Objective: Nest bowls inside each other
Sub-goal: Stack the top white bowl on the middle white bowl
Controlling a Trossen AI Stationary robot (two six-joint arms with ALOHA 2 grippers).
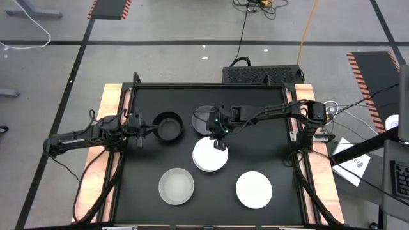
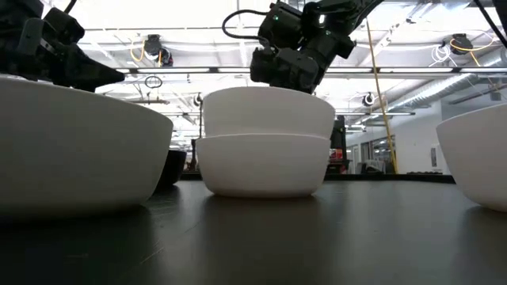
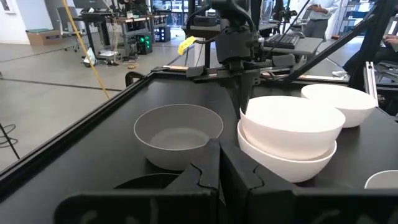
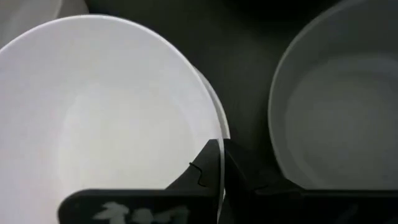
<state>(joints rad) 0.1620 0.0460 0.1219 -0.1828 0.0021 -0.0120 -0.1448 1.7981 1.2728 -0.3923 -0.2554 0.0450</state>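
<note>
While overhead hides it, right hand (image 3: 244, 107) seemingly pinching upper white bowl's (image 3: 291, 118) rim, left hand (image 1: 139, 131) closed

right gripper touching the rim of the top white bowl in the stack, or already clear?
Touching. The right wrist view shows the right gripper shut on the rim of the top white bowl, one finger inside, one outside. The left wrist view agrees.
</note>
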